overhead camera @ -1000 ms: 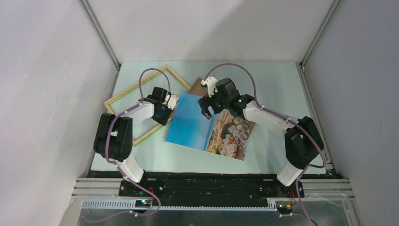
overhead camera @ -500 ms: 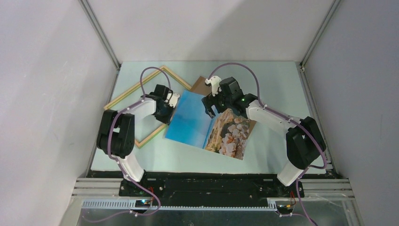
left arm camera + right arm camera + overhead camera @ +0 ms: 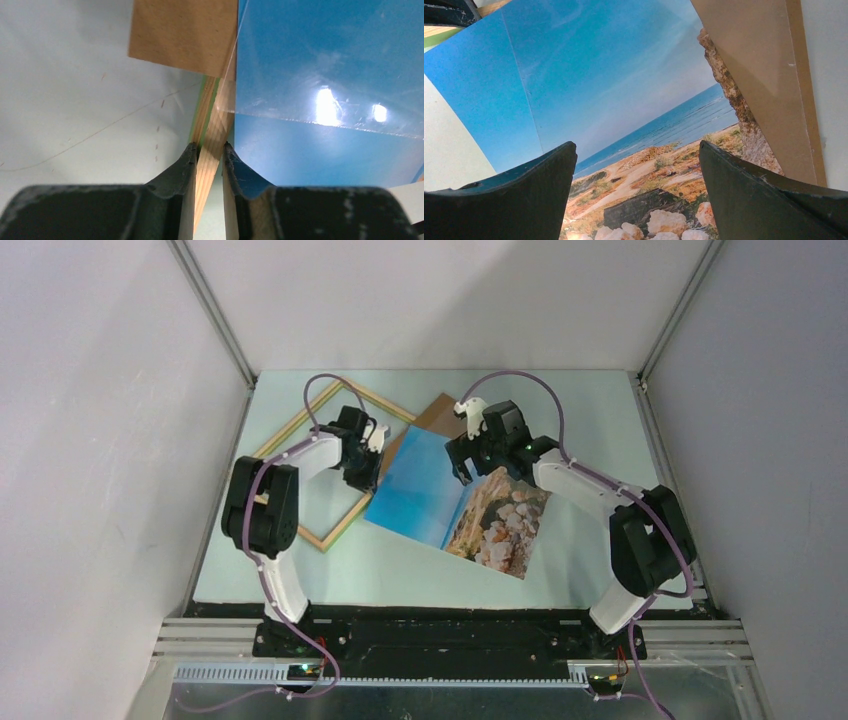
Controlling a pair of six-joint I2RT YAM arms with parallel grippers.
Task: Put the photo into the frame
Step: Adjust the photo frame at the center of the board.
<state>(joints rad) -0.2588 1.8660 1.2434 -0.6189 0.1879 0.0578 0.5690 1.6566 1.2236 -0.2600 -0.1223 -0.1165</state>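
— Where's the frame, and do you have it?

— My left claw is clamped on one rail of the frame. Pale wood is squeezed between both fingers, with a green strip down its outer side. From above, the frame lies as a diamond at the left of the surface. My wrist covers the stretch I grip, and my arm crosses the near-left rail.

— And the photo?

— The photo lies picture side up in the middle, blue sky toward the frame and pale rocks toward my right arm. Its left edge runs just beside the rail I hold. I cannot tell whether it overlaps the wood, because glare and a faint straight line across the blue confuse the edge there.

— The right side?

— My right claw stands wide apart above the far part of the photo, with nothing between the fingers. The tips do not touch the print. A brown backing board shows beyond the photo's far corner. I cannot tell how much of it lies under the print.
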